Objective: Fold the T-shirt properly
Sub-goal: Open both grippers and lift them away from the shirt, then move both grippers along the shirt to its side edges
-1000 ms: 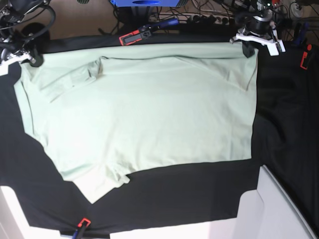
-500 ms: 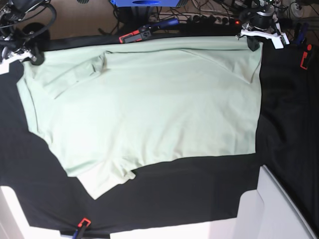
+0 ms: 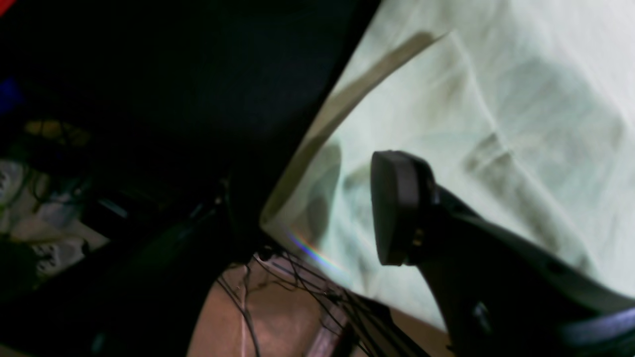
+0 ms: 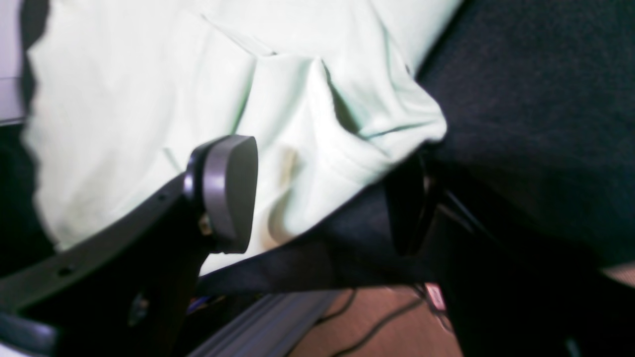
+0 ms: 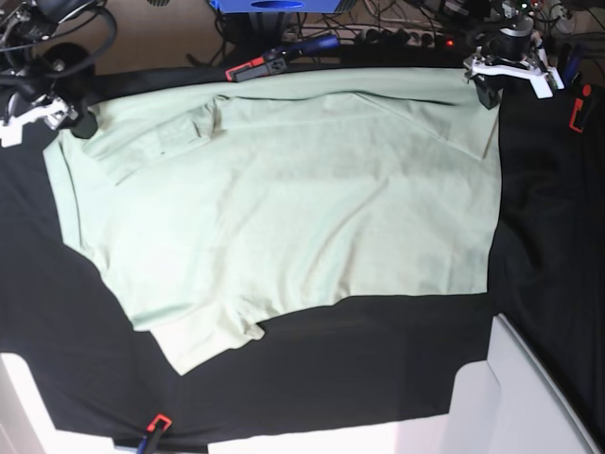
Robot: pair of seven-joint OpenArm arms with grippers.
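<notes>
The pale mint-green T-shirt (image 5: 284,199) lies spread flat on the black table cloth (image 5: 378,359), with one sleeve folded in at the far left and the other sticking out at the near left. My left gripper (image 5: 490,92) hovers over the shirt's far right corner. In the left wrist view its jaws stand apart, one pad (image 3: 392,208) above the T-shirt (image 3: 471,99), gripping nothing. My right gripper (image 5: 77,121) sits at the far left corner. In the right wrist view it is open (image 4: 317,203), and the bunched corner of the T-shirt (image 4: 357,139) lies loose between the fingers.
A red-and-black clamp (image 5: 255,68) and a red clamp (image 5: 577,112) hold the cloth along the far and right edges, and an orange one (image 5: 156,426) at the near edge. A white box (image 5: 529,397) stands at the near right. Cables crowd the floor beyond the table.
Both grippers have opened and let go of the shirt's far corners. The shirt has slid a little right and toward the far edge and now lies flat.
</notes>
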